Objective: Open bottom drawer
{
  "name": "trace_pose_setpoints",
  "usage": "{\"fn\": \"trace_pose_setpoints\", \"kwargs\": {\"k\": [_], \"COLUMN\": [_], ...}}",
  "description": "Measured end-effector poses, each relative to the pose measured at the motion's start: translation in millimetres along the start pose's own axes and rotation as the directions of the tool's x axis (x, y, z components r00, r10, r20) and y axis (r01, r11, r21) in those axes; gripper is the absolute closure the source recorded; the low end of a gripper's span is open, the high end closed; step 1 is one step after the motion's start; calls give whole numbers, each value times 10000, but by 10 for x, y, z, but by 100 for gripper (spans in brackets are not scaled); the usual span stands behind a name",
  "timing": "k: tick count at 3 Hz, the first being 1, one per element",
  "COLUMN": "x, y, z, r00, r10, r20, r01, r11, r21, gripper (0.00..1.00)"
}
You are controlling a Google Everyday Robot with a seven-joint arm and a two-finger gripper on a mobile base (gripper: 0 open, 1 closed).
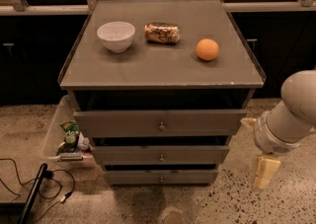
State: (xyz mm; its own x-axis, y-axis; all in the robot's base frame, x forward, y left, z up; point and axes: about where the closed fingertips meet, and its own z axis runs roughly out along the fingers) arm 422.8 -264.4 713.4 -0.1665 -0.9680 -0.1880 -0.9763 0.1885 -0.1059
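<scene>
The grey cabinet has three drawer fronts, each with a small round metal knob. The bottom drawer (160,177) is the slimmest one, lowest and nearest the floor, and sits shut. The middle drawer (161,155) and the top drawer (160,123) are above it. My gripper (263,172) hangs low at the right of the cabinet, beyond the bottom drawer's right end, apart from it. Its cream-coloured finger (264,170) points down towards the floor.
On the cabinet top (163,67) lie a white bowl (116,35), a can on its side and an orange (207,49). A clear bin (61,136) with packets stands on the floor at the left. Black cables (29,183) lie at the lower left.
</scene>
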Motion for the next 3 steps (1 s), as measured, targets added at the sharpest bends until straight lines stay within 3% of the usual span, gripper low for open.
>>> {"fn": "trace_pose_setpoints", "kwargs": {"k": [1, 2, 3], "x": [-1, 44, 154], "y": [2, 24, -9], "z": [1, 330, 922], "r00": [10000, 9999, 9993], "r10": [-8, -138, -308], "r20": [-6, 6, 187], "r01": [8, 138, 316], "r11": [10000, 9998, 9987], "r21": [3, -134, -407], "gripper": [0, 0, 0]}}
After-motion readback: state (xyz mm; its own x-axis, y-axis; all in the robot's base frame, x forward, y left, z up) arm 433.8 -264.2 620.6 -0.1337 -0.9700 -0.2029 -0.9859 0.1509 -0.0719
